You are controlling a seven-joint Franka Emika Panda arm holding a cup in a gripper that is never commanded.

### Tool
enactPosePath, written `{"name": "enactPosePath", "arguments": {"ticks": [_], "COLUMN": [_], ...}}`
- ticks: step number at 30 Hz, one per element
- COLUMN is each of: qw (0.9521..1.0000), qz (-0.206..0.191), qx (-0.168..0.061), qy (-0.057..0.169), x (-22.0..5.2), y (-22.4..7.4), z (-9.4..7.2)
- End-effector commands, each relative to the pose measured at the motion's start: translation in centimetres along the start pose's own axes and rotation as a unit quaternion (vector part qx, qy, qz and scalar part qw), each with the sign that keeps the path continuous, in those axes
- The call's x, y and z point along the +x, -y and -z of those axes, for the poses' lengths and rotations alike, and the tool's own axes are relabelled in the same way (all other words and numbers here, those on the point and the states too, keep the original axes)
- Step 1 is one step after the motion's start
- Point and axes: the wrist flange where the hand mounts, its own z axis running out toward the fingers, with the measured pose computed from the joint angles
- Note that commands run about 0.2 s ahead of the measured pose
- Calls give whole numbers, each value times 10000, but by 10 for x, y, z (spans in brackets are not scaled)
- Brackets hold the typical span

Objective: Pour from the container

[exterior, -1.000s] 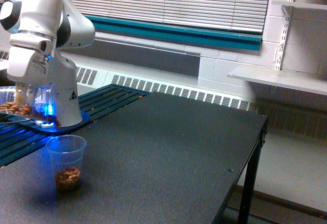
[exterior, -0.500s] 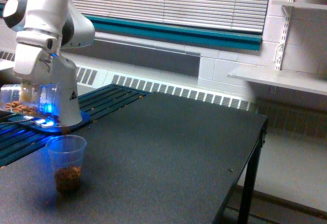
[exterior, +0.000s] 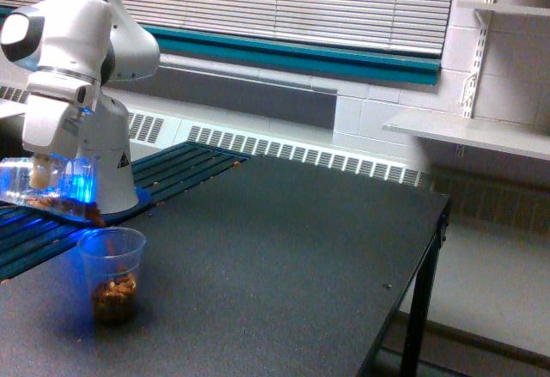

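Observation:
The container (exterior: 43, 186), a clear wide plastic jar with brown nut-like bits inside, lies nearly on its side at the exterior view's left, mouth tipped down to the right. My gripper (exterior: 41, 175) is shut on it, lit by a blue glow. Brown bits (exterior: 97, 218) spill from the jar's lip just above the smaller clear cup (exterior: 113, 272), which stands upright on the dark table (exterior: 275, 257) with nuts in its bottom.
The arm's white base (exterior: 110, 167) stands right behind the jar on a blue slatted surface (exterior: 172, 171). The table's right edge (exterior: 434, 222) drops to the floor. A radiator, window blinds and wall shelves (exterior: 464, 132) lie behind.
The container has tipped further, its mouth dropping toward the cup. The nuts inside slid to the lip and bits now fall out. The gripper moved slightly, keeping its height.

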Motion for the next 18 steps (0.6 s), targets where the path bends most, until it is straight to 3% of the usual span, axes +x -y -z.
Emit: {"name": "enactPosePath", "arguments": {"ticks": [1, 5, 8, 18], "qw": [9999, 9998, 9999, 9998], "qz": [-21, -30, -53, 34], "qx": [-90, -149, -86, -157], "qy": [-82, -136, -110, -145], "x": [9, 29, 16, 34], "y": [-4, 0, 1, -6], "z": [5, 17, 11, 18]}}
